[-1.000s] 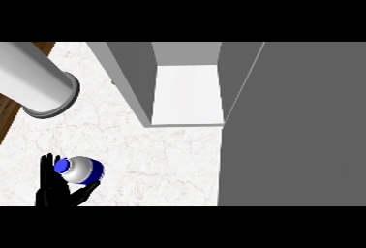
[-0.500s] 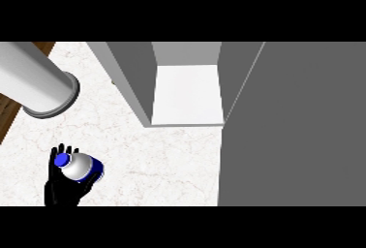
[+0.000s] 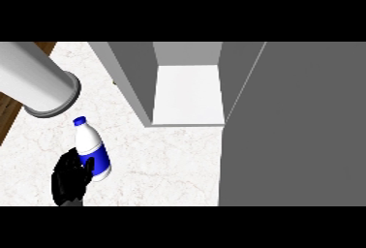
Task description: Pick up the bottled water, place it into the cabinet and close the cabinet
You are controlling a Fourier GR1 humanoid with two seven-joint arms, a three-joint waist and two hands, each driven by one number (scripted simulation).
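Since half a second ago the bottled water (image 3: 91, 147) has swung from showing mostly its round end to lying out along its full length in the head view, cap pointing up and slightly left, away from the hand. The left hand (image 3: 70, 178) has stayed low at the view's left, and its fingers are curled round the bottle's lower body, just above the base, so it is grasping the bottle. The blue label sits right beside the fingertips, and the white shoulder and blue cap stick out beyond the hand toward the far side of the counter (image 3: 172, 160).

The relation that matters now is where the cabinet opening (image 3: 187, 94) lies from the hand: ahead and well off to the hand's right, with the pale shelf floor showing between the grey side wall and the open cabinet door (image 3: 293, 121), which fills the view further right. The bottle's long axis runs roughly parallel to the opening's side wall, so I judge the coming move to be mostly a sideways carry to the right and forward, with little turning needed.

A grey cylinder (image 3: 39, 80) lies ahead of the hand and to its left, near the cap but apart from it. The right hand does not show in this view
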